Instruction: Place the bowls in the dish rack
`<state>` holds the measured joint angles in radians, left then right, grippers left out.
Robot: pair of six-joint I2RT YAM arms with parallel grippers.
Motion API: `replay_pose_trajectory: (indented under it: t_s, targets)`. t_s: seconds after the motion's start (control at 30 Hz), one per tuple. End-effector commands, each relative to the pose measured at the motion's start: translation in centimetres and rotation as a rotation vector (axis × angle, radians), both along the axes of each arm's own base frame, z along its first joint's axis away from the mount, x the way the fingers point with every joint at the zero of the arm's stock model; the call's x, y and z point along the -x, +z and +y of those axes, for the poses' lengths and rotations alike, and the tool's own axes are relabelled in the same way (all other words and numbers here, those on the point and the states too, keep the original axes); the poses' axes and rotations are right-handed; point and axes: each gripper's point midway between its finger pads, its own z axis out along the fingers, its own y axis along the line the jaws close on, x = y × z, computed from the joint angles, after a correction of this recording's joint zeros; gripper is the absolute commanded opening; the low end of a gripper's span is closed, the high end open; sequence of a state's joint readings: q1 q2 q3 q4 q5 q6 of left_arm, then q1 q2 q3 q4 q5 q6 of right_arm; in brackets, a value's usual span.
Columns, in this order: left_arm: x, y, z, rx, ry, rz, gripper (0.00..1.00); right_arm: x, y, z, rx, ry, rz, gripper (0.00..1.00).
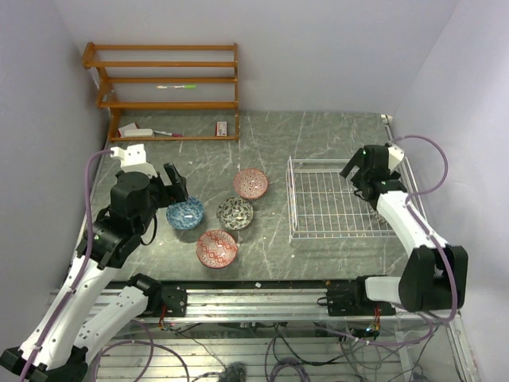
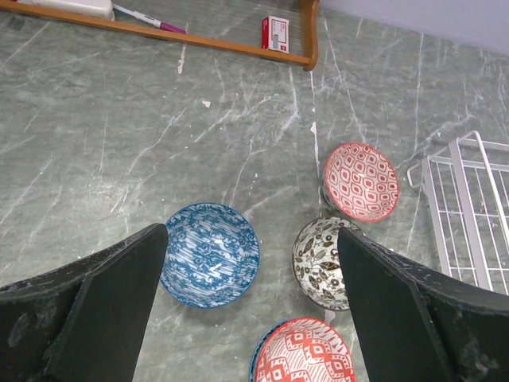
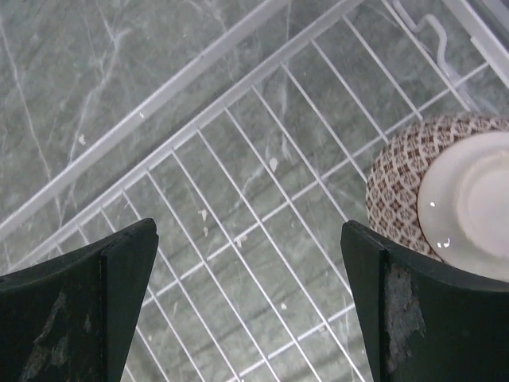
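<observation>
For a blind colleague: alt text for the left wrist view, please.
Four patterned bowls on a grey marbled table, seen past the open left gripper: a blue bowl, a black-and-white bowl, a far red bowl and a near red bowl. The dish rack's corner shows at right, a wooden shelf at top.

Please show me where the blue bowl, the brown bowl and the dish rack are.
blue bowl (image 2: 209, 255): left wrist view, middle of its inside.
brown bowl (image 3: 465, 203): right wrist view, its pale base.
dish rack (image 1: 289, 195): top view, its left rim.
</observation>
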<state>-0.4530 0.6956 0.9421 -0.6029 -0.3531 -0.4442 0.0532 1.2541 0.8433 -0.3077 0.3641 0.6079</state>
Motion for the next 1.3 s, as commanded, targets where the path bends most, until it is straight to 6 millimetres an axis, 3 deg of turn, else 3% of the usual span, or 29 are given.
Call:
replay_pose_trajectory:
  t_s: [0.0, 0.27, 0.5, 0.87, 1.0, 1.1, 1.27]
  targets:
    - [0.0, 2.2, -0.1, 0.022, -0.016, -0.059, 0.99, -1.8, 0.0, -1.9, 0.062, -0.059, 0.027, 1.0]
    - [0.0, 1.8, 0.2, -0.005, -0.013, -0.065, 0.99, -2.3, -1.5, -5.1, 0.097, -0.156, 0.073, 1.0]
    - [-0.2, 1.6, -0.1, 0.004, -0.023, -0.066, 0.99, -1.6, -2.9, -6.3, 0.081, -0.165, 0.104, 1.0]
    - [-0.4, 0.8, -0.8, 0.002, -0.056, -0.054, 0.99, 2.4, -4.8, -6.8, 0.052, -0.227, 0.167, 1.0]
    - [-0.2, 0.4, -0.8, 0.0, -0.063, -0.049, 0.99, 3.3, -4.1, -6.7, 0.05, -0.235, 0.146, 1.0]
    - [0.1, 0.3, -0.6, 0.002, -0.061, -0.053, 0.99, 3.0, -3.0, -6.3, 0.047, -0.19, 0.109, 1.0]
    - [0.7, 0.4, 0.1, 0.003, -0.034, -0.064, 0.99, 1.0, 1.3, -3.9, 0.007, -0.018, -0.072, 1.0]
